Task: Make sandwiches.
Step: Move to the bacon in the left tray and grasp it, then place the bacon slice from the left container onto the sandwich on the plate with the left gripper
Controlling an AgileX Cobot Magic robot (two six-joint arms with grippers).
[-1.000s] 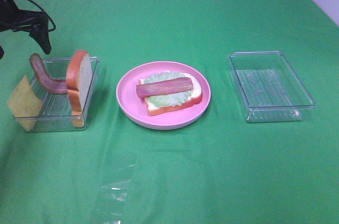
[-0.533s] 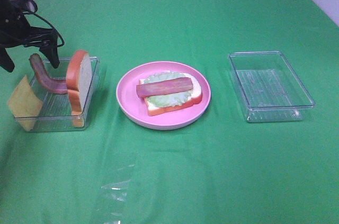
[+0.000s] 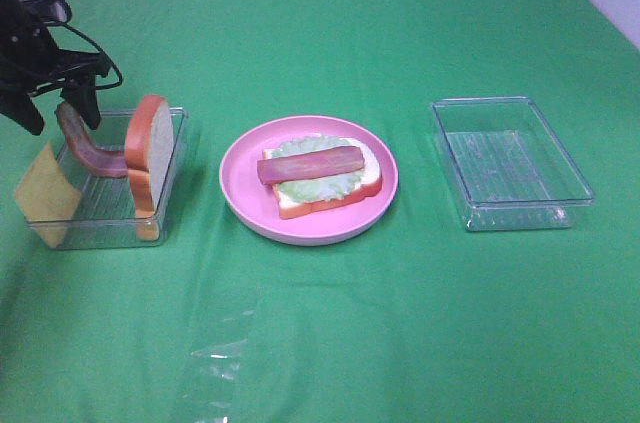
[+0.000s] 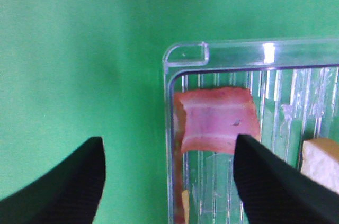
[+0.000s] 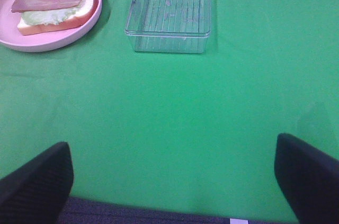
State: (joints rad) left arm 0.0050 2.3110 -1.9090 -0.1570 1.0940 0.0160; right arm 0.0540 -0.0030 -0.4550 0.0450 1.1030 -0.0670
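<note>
On the pink plate [image 3: 238, 193] lies an open sandwich [image 3: 320, 175]: a bread slice with lettuce and one bacon strip on top; the right wrist view shows this sandwich [image 5: 50, 9] too. The left clear tray [image 3: 172, 178] holds a curved bacon strip [image 3: 88, 148], an upright bread slice [image 3: 150, 148] and a leaning yellow cheese square [image 3: 45, 193]. My left gripper [image 3: 58, 115] hangs over that tray's far left corner. Its fingers straddle the bacon strip's raised end [image 4: 217, 121] with gaps on both sides, so the left gripper [image 4: 168, 142] is open. My right gripper [image 5: 170, 144] stands wide open above bare cloth, holding nothing.
An empty clear tray [image 3: 510, 163] sits to the right of the plate, also in the right wrist view as tray [image 5: 169, 17]. A green cloth [image 3: 330, 333] covers the table. A clear plastic wrinkle [image 3: 215, 358] lies on it near the front.
The left gripper came down from behind the left tray to the bacon strip's raised end, and its fingers have drawn closer together. Nothing else has moved.
</note>
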